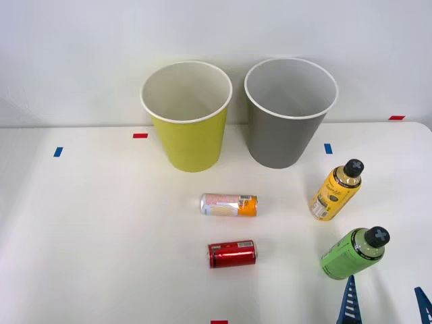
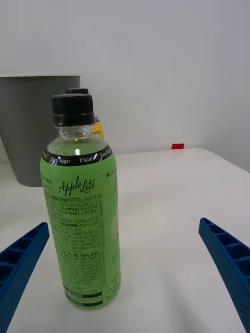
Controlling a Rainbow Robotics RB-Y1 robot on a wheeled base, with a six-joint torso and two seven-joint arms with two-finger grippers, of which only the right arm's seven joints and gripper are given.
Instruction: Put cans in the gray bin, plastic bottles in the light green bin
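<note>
at the lower right of the front view, the right end effector [image 1: 385, 305] is spread wide, empty, just below the upright green bottle [image 1: 354, 253]. yellow bottle [image 1: 335, 190] stands above it; both cans [image 1: 229, 204] lie mid-frame below the light green bin [image 1: 187, 115] and gray bin [image 1: 289, 111].

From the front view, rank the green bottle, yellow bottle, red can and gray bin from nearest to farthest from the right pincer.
1. Green bottle, just ahead of the open right pincer.
2. Yellow bottle, farther back, on the right.
3. Red can, off to the left, mid-table.
4. Gray bin, at the table's back.
</note>
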